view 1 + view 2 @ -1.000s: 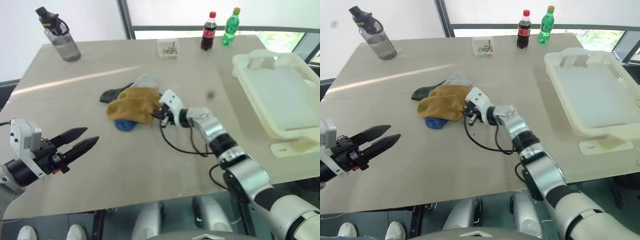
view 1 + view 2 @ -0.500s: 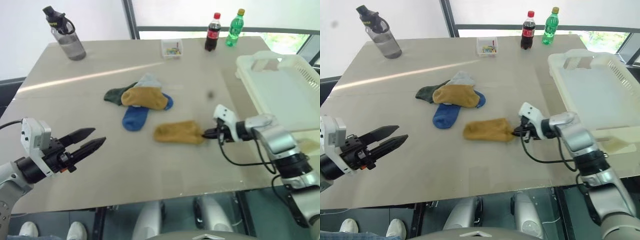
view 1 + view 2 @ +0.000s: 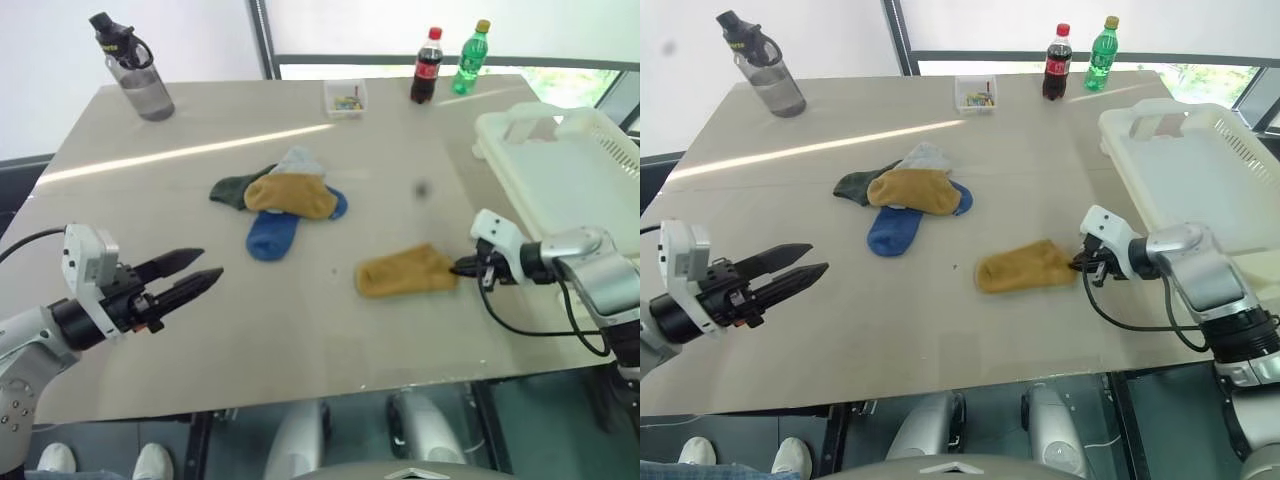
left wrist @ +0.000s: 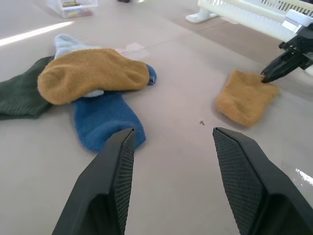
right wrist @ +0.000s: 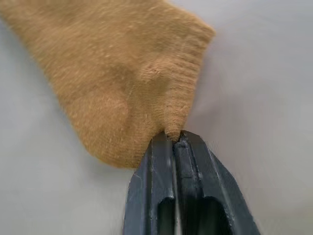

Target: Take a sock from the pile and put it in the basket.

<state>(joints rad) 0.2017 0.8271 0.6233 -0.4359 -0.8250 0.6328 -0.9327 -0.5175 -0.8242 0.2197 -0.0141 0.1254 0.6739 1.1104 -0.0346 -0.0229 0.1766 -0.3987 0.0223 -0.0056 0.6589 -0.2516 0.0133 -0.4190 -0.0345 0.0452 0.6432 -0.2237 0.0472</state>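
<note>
The right end effector (image 3: 1077, 265) had its fingers pressed together on a fold at the edge of a mustard sock (image 3: 1025, 266), which lay flat on the tabletop (image 3: 940, 330) just ahead of its tips, apparently dragged rather than lifted. The basket (image 3: 1200, 190) sat close behind it. The left end effector (image 3: 190, 277) hovered spread and empty, with the pile (image 3: 280, 198) well ahead.

I can read no text anywhere; the labels on the two bottles (image 3: 428, 66) are too small.
</note>
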